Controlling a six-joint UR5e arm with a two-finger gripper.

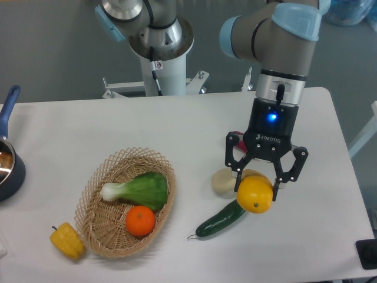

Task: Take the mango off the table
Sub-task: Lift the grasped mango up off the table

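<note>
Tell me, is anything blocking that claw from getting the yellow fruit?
No. The hand is already closed on the mango, with nothing visible between them. The cucumber and the pale round item sit close by but aren't in the way.

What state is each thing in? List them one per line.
Glossy yellow-orange mango: held in the gripper, off the table.
Two-finger gripper: shut on the mango.
Woven wicker basket: holds a bok choy and a round orange.
Dark green cucumber: lying on the white table.
Bumpy yellow bell pepper: lying beside the basket.
</note>
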